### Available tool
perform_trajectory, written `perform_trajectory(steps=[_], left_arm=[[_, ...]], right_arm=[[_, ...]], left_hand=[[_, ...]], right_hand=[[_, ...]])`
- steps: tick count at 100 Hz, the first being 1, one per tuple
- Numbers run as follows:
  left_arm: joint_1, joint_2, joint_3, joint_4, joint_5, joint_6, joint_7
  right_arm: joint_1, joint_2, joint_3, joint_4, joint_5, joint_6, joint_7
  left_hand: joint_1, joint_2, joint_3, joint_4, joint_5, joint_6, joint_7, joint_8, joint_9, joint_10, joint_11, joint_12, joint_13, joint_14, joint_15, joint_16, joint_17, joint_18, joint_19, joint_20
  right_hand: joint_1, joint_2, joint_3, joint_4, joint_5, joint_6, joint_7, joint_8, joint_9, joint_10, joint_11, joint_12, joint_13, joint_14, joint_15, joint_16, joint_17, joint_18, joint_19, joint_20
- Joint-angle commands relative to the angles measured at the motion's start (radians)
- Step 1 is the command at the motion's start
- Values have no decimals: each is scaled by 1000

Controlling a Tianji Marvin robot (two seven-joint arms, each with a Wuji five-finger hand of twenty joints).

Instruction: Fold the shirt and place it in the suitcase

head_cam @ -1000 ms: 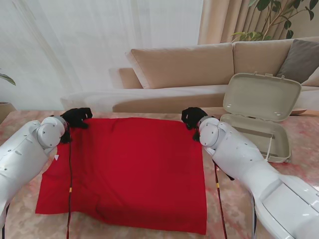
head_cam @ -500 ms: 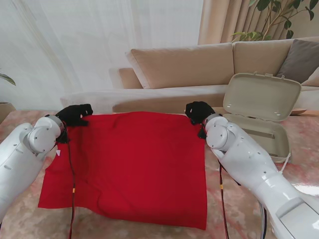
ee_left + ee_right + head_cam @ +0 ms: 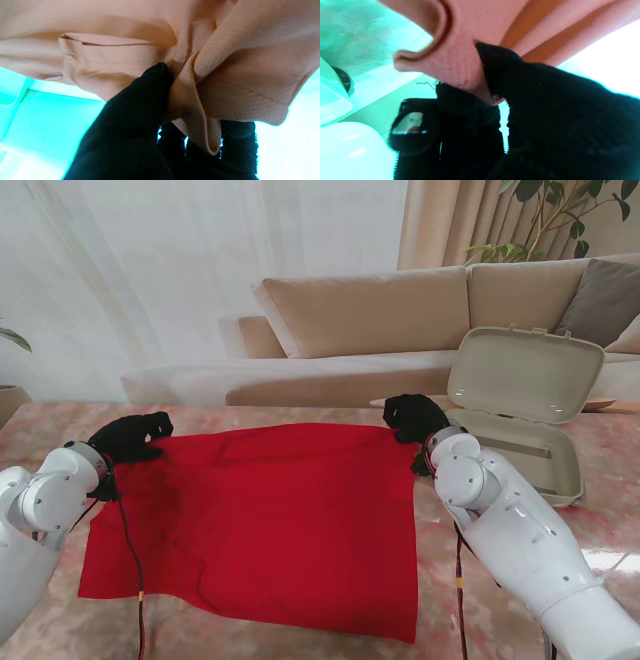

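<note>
The red shirt (image 3: 260, 520) lies spread on the table, its far edge lifted off the surface. My left hand (image 3: 130, 437), in a black glove, pinches the shirt's far left corner. My right hand (image 3: 413, 417) is shut on the far right corner. In the left wrist view the cloth (image 3: 225, 75) bunches between the black fingers (image 3: 140, 105). The right wrist view shows a fold of shirt (image 3: 455, 57) pinched by the fingers (image 3: 500, 60). The beige suitcase (image 3: 520, 450) stands open just right of my right hand, lid (image 3: 525, 375) upright.
A pale marbled table top (image 3: 600, 530) carries everything. Behind it runs a beige sofa (image 3: 380, 310) with a grey cushion (image 3: 605, 300), sheer curtains and a plant at the back right. Red cables hang along both forearms.
Both hands have drawn the shirt's far edge towards me, with the right hand also shifting right towards the suitcase. Both elbows dropped back and outward. The far edge now runs nearly straight between the hands.
</note>
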Motion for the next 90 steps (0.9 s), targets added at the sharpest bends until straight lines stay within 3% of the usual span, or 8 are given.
perform_trajectory(steps=[1,52,54,58,69,73,83,90], left_arm=[[33,12,-14,-20,10,-8,-4],[225,13,-138,-182,29,-23,-40],[232,12,-142,-189,27,-21,-41],[245,12,-148,-200,22,-19,-45],[275,7,-156,-223,3,-8,-36],[285,6,-157,-231,-9,-2,-34],[308,2,-158,-256,-26,10,-26],[325,0,-162,-274,-29,15,-22]], right_arm=[[-35,14,10,-18,2,-6,18],[-191,37,101,-170,-50,-80,34],[-198,37,106,-177,-54,-81,33],[-211,38,115,-192,-60,-84,31],[-249,41,141,-233,-74,-94,26],[-264,42,150,-248,-78,-99,25],[-298,44,170,-284,-88,-108,25],[-320,47,184,-305,-94,-115,32]], left_hand=[[73,27,-17,-6,-3,-26,11,-9,4,-36,-2,16,-16,41,-17,16,-12,-9,0,30],[71,27,-23,-5,5,-34,6,-10,6,-37,-8,20,-16,38,-21,17,-12,-9,-1,33],[71,28,-23,-5,5,-34,6,-10,6,-37,-9,20,-16,38,-21,17,-12,-9,-2,33],[71,29,-25,-6,4,-35,5,-10,6,-37,-9,20,-16,38,-23,17,-12,-9,-2,33],[72,29,-27,-6,5,-37,2,-12,6,-38,-12,21,-17,34,-26,16,-12,-9,-2,33],[73,29,-28,-6,5,-37,2,-12,6,-38,-12,21,-17,34,-26,16,-12,-9,-2,33],[74,30,-31,-6,5,-37,1,-11,7,-38,-13,22,-16,34,-27,17,-12,-9,-3,33],[74,30,-32,-6,5,-37,1,-11,7,-39,-14,22,-16,34,-27,17,-13,-9,-4,33]], right_hand=[[56,-30,88,32,15,-33,26,25,30,-32,42,40,50,41,22,27,14,-70,53,53],[62,-51,92,32,29,-26,9,22,48,-24,31,43,62,48,19,30,-67,-2,-20,61],[64,-53,96,32,32,-25,7,25,49,-24,27,46,63,47,19,30,-119,139,-137,-199],[61,-55,96,30,37,-24,2,29,51,-24,22,49,65,48,18,31,-33,161,-241,-248],[63,-59,96,31,42,-26,-1,31,59,-24,22,50,73,47,18,31,-57,-5,-18,50],[62,-60,97,31,44,-26,-4,33,60,-23,21,50,75,45,17,32,-96,180,-149,-442],[61,-60,95,33,43,-26,-4,32,64,-24,18,51,77,44,15,35,-10,-95,247,324],[61,-61,94,33,43,-26,-4,32,65,-24,18,52,78,44,15,35,-55,-3,-53,135]])
